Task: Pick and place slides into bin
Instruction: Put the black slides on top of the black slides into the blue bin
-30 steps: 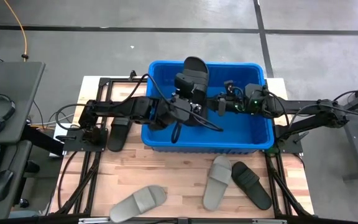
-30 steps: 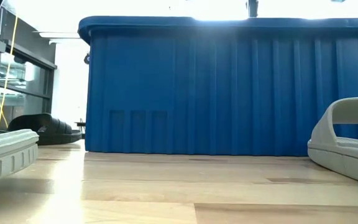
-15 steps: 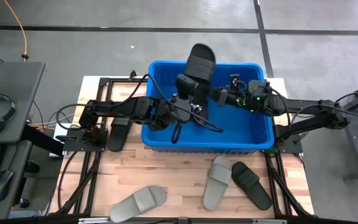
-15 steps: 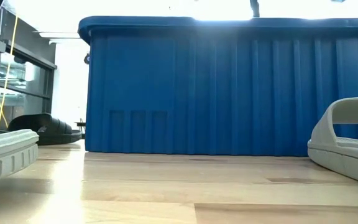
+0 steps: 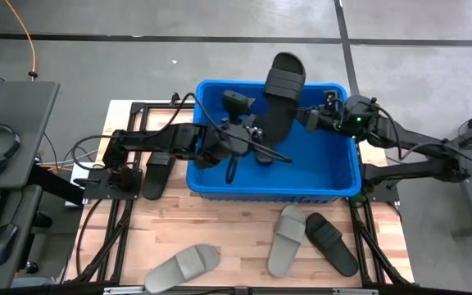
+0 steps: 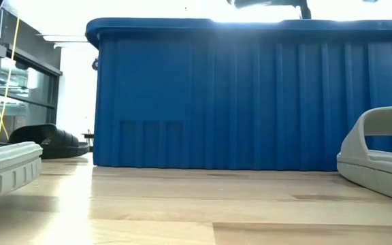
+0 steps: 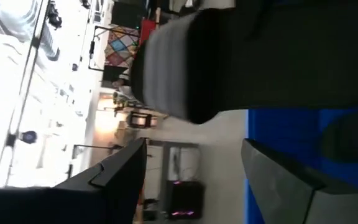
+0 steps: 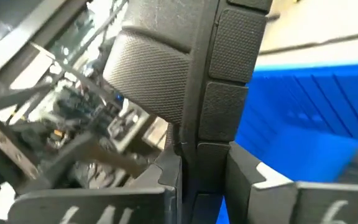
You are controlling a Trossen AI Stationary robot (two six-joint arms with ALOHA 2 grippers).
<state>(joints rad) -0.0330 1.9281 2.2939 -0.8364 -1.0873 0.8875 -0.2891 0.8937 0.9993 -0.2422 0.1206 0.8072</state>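
Note:
A black slide point(image 5: 283, 90) hangs above the blue bin point(image 5: 338, 176), over its far right part, held by my right gripper point(image 5: 308, 117), which is shut on it. The slide also shows in the right wrist view point(image 8: 160, 68) and the left wrist view point(image 7: 260, 56). My left gripper point(image 5: 238, 105) is open and empty over the bin, just left of the slide. Its fingers point(image 7: 123, 180) stand apart, with the slide beyond them. My right gripper pinches the slide's sole at its side edge point(image 8: 219, 134) between its two fingers, near the end toward the table's near side. The fingers come about level from the table's right. The slide is lifted clear of the bin, face up and tilted.
A black slide point(image 5: 156, 174) lies left of the bin. In front of the bin lie a grey slide point(image 5: 183, 266) at the near left, and a grey slide point(image 5: 287, 239) and a black slide point(image 5: 331, 242) side by side at the near right.
My right gripper has gone toward the table's far right with the black slide. The slide has come away from my left gripper and now hangs over the bin's far right part. My left arm has stayed over the bin.

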